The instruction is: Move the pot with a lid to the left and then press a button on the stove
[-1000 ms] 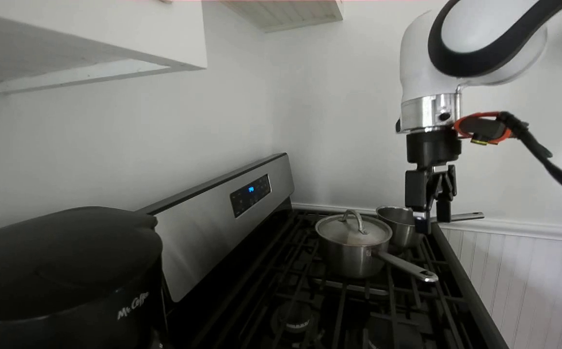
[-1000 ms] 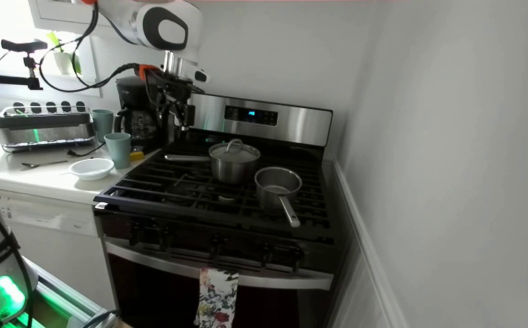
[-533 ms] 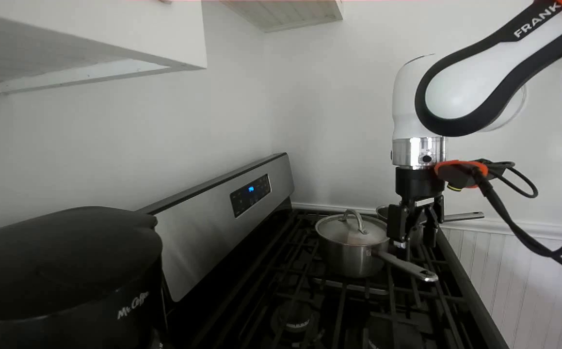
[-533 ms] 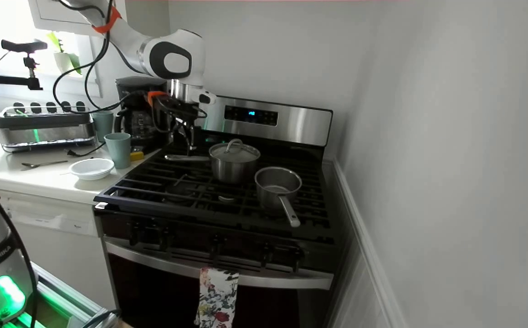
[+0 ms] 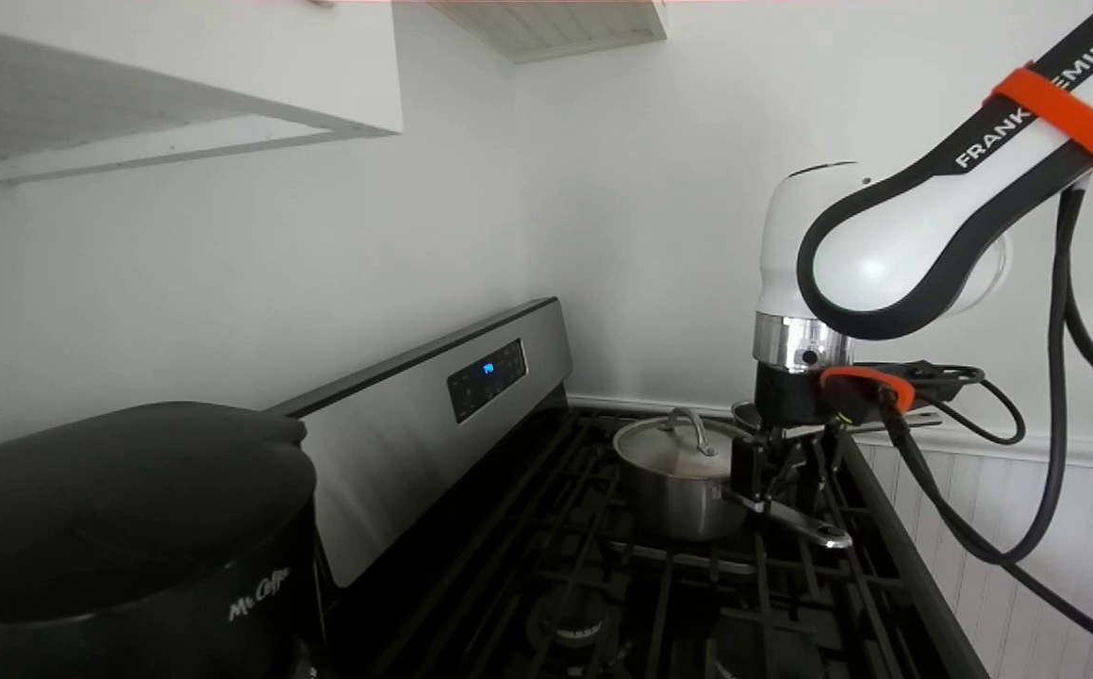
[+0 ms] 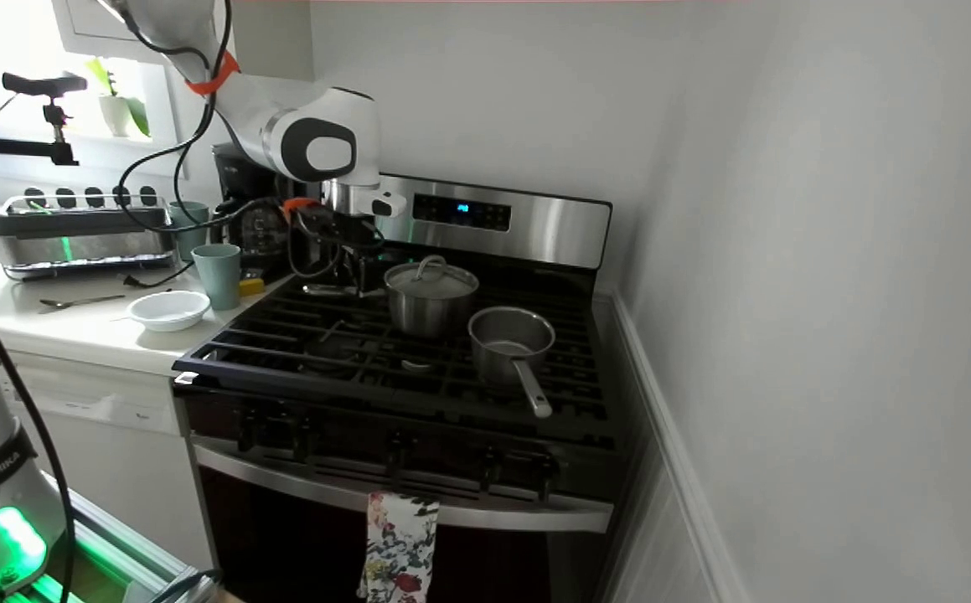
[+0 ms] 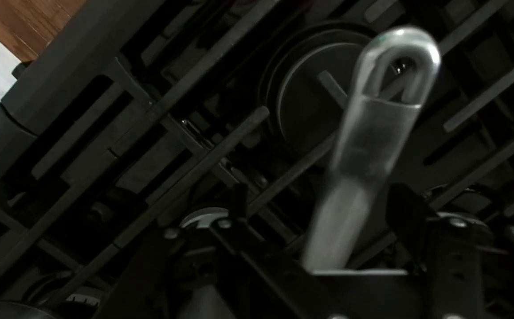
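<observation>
The pot [image 5: 683, 505] is the larger steel saucepan; it stands on the stove's grates in both exterior views [image 6: 426, 316]. Its lid [image 5: 676, 451] lies on top with the loop handle up. The stove [image 6: 565, 232] has a steel back panel with a lit blue display [image 5: 488, 369]. My gripper [image 5: 784, 500] is lowered at the pot's handle, close to the pot body. In the wrist view the open gripper [image 7: 321, 201] straddles the handle [image 7: 372, 141], with a gap on either side. The handle's near end is hidden below the gripper.
The smaller lidless saucepan [image 6: 508, 356] stands in front and to the right of the pot, its handle toward the front. A black coffee maker [image 5: 131, 528] stands beside the stove. A wall [image 6: 703, 276] borders the stove. A bowl [image 6: 168, 311] and cup [image 6: 218, 276] sit on the counter.
My gripper has come down from well above the stove to the pot's handle, one finger on each side. The pot, lid and smaller saucepan have not moved.
</observation>
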